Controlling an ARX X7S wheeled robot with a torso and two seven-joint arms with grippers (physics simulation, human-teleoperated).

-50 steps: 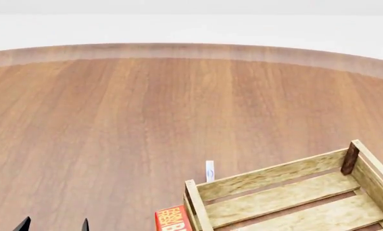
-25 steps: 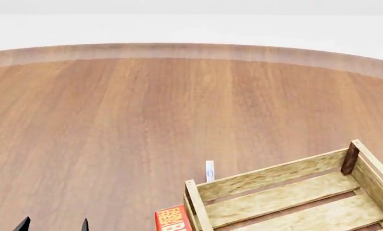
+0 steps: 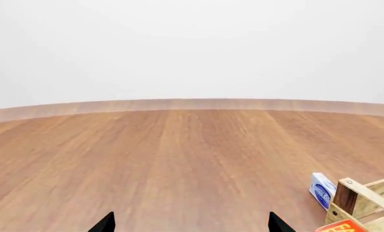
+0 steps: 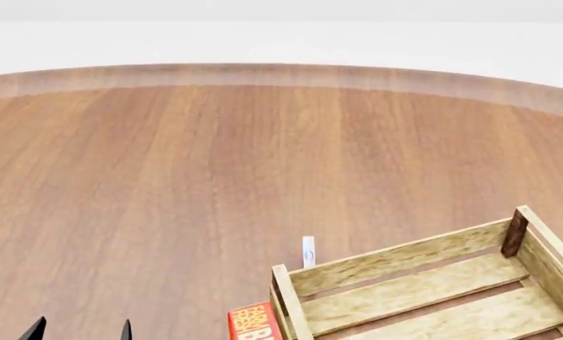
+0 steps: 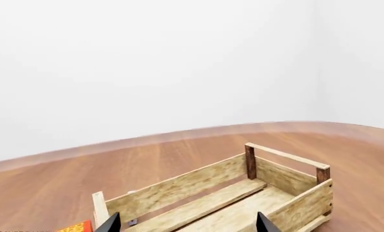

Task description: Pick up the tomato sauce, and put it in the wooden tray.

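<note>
**A:** What sits nearest in the head view?

**B:** Two black fingertips of the left gripper (image 4: 81,331) poke up at the bottom edge, apart from each other with bare wood between them. The left wrist view shows the same: the tips spread wide, nothing held. Just to their right lies a red-and-yellow box (image 4: 253,322), cut off by the frame and touching the left wall of the wooden tray (image 4: 394,268).

**A:** And the right gripper?

**B:** It is out of the head view. In the right wrist view the right gripper (image 5: 186,224) shows two dark tips set well apart with only the tray's slats (image 5: 198,182) behind them, so it is spread and empty.

**A:** What lies past the tray?

**B:** A small blue-and-white box (image 4: 309,251) stands on edge just beyond the tray's far wall, near its left corner post; the left wrist view shows it (image 3: 322,190) beside that post. Beyond it the round wooden table (image 4: 215,163) runs bare to its curved rim, then a pale wall.

**A:** And the tomato sauce?

**B:** I cannot find it in any view, so I cannot tell where it is.
</note>
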